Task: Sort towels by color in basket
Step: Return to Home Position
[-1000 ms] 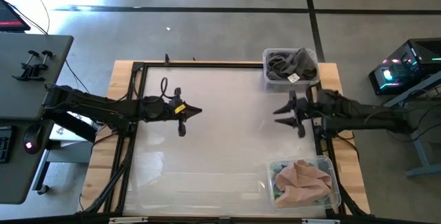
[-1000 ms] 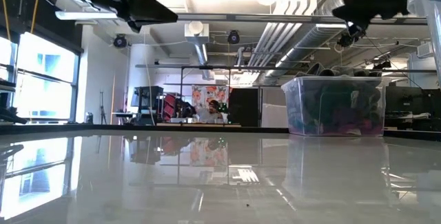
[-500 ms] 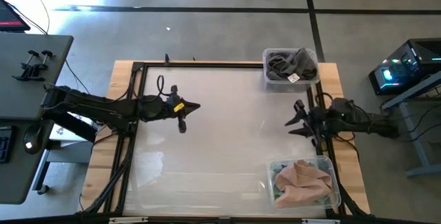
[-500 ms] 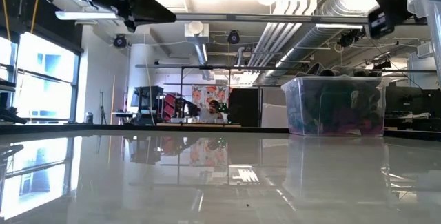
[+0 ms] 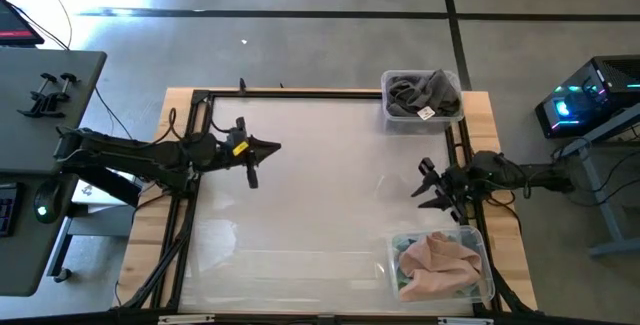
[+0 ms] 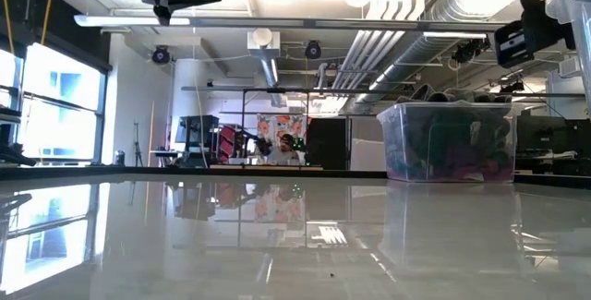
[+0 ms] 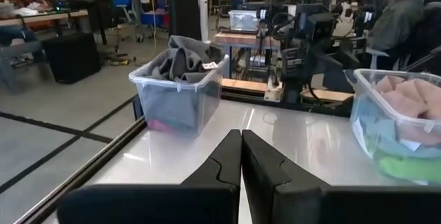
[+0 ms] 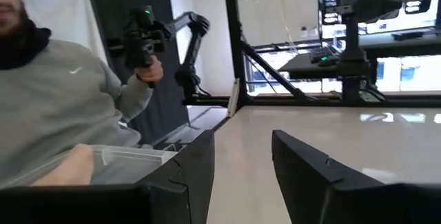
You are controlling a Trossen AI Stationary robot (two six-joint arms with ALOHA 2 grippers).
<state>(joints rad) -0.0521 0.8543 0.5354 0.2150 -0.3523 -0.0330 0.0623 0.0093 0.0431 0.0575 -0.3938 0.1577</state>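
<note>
Left gripper [image 5: 262,148] closed on nothing, above worktop [image 5: 320,195]; right gripper [image 5: 425,187] open, empty, near right edge. Grey towels [image 5: 421,93] filled far bin [image 5: 420,123], peach towels [image 5: 438,260] topped near bin [image 5: 400,236]. None loose; sorting judged finished.

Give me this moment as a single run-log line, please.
left gripper: shut, empty | right gripper: open, empty | grey towels: in one bin | peach towel: topping other bin

two clear bins, grey-towel bin [image 5: 421,123] and peach-towel bin [image 5: 489,285]; two grippers, left gripper [image 5: 272,148] and right gripper [image 5: 420,182]; one table [image 5: 300,205]
</note>
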